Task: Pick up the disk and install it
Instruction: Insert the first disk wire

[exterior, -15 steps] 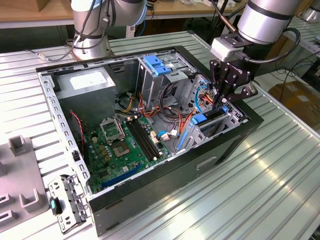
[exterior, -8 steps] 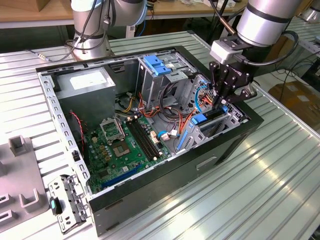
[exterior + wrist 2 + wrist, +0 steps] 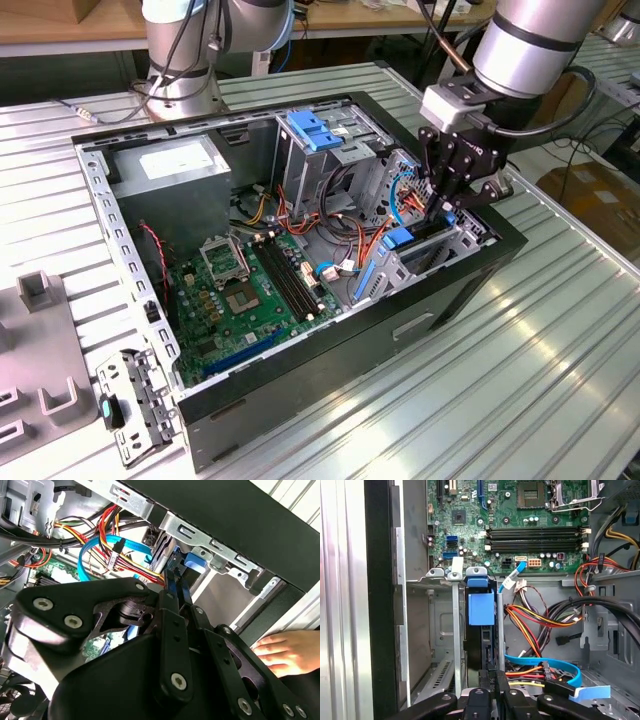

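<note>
The disk (image 3: pixel 481 642) stands on edge in a narrow slot of the metal drive cage (image 3: pixel 455 630), at the corner of the open computer case (image 3: pixel 330 350) on the exterior view's right. Its blue plastic rail (image 3: pixel 481 607) faces the motherboard. My gripper (image 3: pixel 494 674) reaches down into the cage, its two thin fingers close together on the disk's near edge. In the exterior view the gripper (image 3: pixel 443 208) hangs over the cage, and the disk's blue end (image 3: pixel 400 238) shows just beside it. In the second wrist view the fingers (image 3: pixel 172 580) meet at the blue end of the disk (image 3: pixel 194 562).
Red, orange, black and blue cables (image 3: pixel 540 625) crowd the space beside the cage. A hand (image 3: pixel 287 652) rests outside the case wall. A grey box with a white sticker (image 3: pixel 170 165) and a light-blue latch (image 3: pixel 315 130) sit at the case's back. A loose metal bracket (image 3: pixel 135 400) lies outside.
</note>
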Controlling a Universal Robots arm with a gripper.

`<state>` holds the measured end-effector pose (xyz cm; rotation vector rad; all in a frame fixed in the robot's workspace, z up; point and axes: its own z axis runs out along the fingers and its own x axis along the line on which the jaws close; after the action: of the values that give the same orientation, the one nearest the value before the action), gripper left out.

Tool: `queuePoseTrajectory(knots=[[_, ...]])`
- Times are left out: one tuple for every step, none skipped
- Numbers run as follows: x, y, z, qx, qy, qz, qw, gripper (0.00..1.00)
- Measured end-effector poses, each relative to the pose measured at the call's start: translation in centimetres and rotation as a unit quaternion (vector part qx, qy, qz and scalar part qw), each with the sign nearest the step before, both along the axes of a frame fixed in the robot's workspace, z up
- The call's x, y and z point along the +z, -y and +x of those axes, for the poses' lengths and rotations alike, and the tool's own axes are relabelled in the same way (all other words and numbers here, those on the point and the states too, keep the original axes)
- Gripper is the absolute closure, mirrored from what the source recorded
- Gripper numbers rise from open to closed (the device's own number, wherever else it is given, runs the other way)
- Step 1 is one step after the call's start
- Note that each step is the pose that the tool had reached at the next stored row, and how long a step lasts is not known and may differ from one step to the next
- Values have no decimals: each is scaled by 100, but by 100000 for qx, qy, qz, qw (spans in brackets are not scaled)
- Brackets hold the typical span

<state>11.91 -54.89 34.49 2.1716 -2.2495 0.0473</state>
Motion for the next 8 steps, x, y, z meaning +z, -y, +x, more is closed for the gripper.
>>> queuePoseTrajectory(knots=[[-6,0,0,-5,-21,-3,100000,83],[-11,0,0,-1,-37,-11,100000,83],[-29,1,0,-3,-94,-11,100000,83],[-38,0,0,-1,-123,-10,100000,83],[-39,1,0,-2,-126,-13,100000,83],[-39,1,0,-2,-129,-16,100000,83],[-42,3,0,-3,-129,-8,100000,83],[-43,3,0,-5,-129,-3,100000,83]])
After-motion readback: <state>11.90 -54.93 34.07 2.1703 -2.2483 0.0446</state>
